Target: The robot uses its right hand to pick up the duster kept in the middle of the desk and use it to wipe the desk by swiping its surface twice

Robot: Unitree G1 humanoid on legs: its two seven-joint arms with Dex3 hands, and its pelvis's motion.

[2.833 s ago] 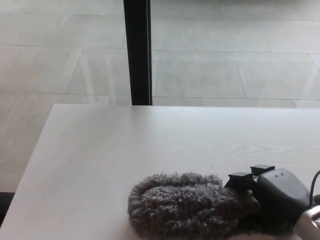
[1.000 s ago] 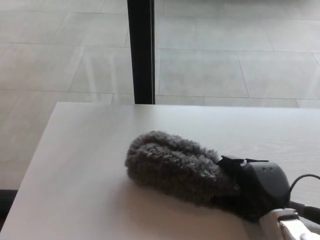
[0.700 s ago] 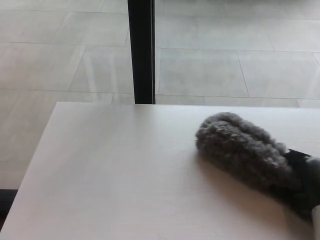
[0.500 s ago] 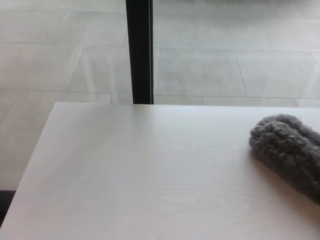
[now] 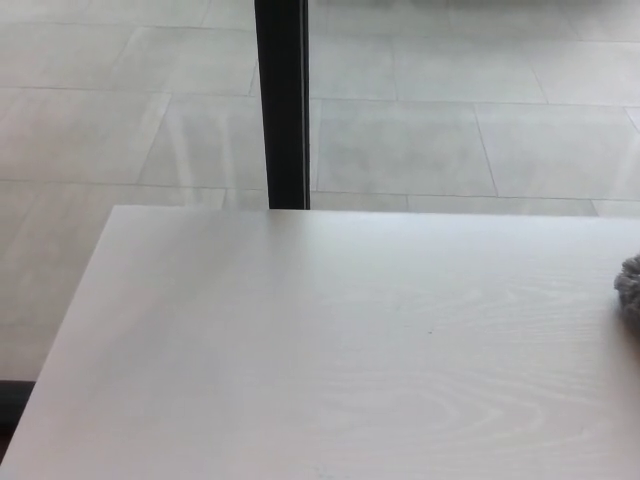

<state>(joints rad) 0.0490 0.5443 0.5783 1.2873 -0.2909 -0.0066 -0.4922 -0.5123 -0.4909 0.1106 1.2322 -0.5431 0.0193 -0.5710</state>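
Only the fluffy grey tip of the duster (image 5: 630,288) shows, at the right edge of the head view, resting low over the pale wooden desk (image 5: 300,350). The rest of the duster runs out of the picture to the right. Neither of my hands shows in this view, so what holds the duster is hidden.
A black vertical post (image 5: 283,100) stands behind the desk's far edge, in front of a grey tiled floor (image 5: 450,130). The desk's left edge slants from the far left corner toward the picture's bottom left.
The duster has swept to the right across the desk, from the middle to almost out of the picture. My right hand, seen holding it earlier, has left the view.
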